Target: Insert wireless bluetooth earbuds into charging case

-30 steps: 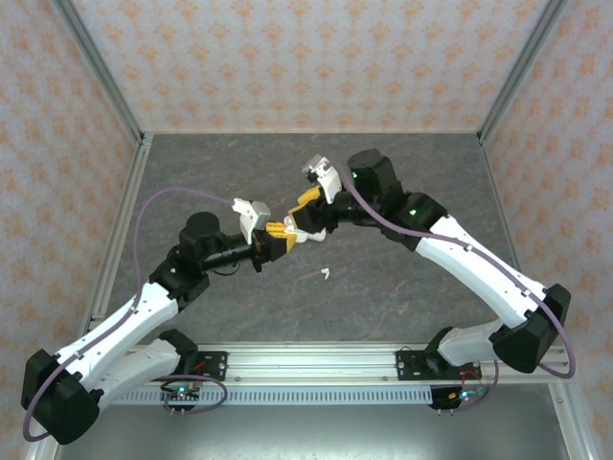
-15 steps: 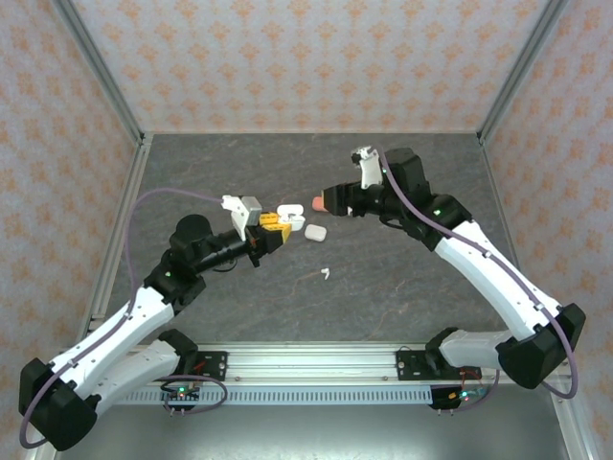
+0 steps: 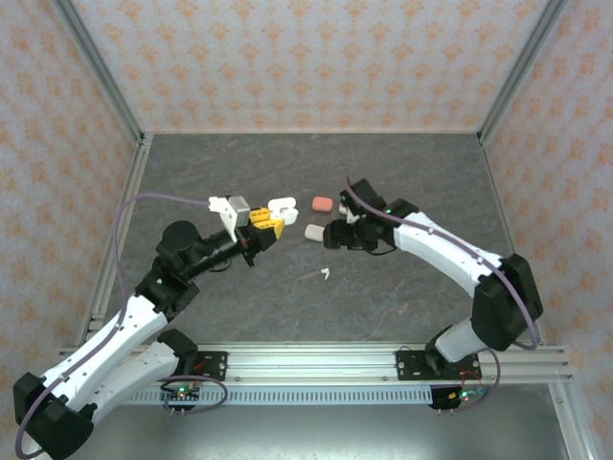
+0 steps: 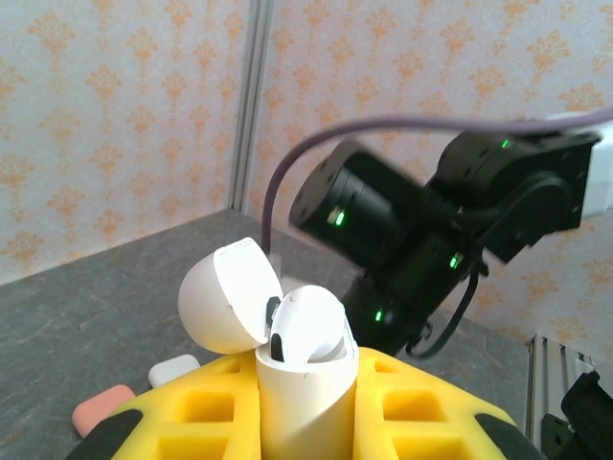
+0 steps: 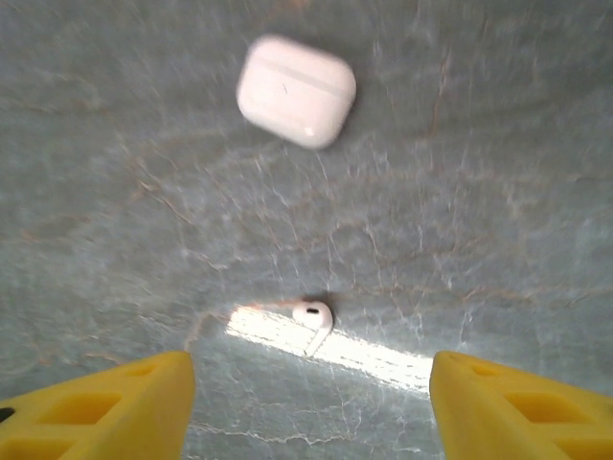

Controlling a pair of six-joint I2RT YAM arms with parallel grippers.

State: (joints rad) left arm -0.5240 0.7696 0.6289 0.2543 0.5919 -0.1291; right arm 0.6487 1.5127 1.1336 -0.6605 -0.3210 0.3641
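One white earbud [image 5: 311, 314] lay on the worktop [image 5: 498, 192] under the right claw [image 5: 308, 407], which stood wide. The left claw [image 3: 268, 226] gripped the open case [image 4: 299, 393]. Best to drop straight down, then pinch gently.

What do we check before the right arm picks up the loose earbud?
1. Left gripper shut on open white plastic charging case: ok.
2. Case lid hinged open: ok.
3. Right gripper open, empty: ok.
4. Tiny white stemmed earbud on grey table, centred ahead of right gripper: ok.
5. Closed white pebble-shaped case apart from earbud: ok.
6. Free slot in open case: cannot tell.
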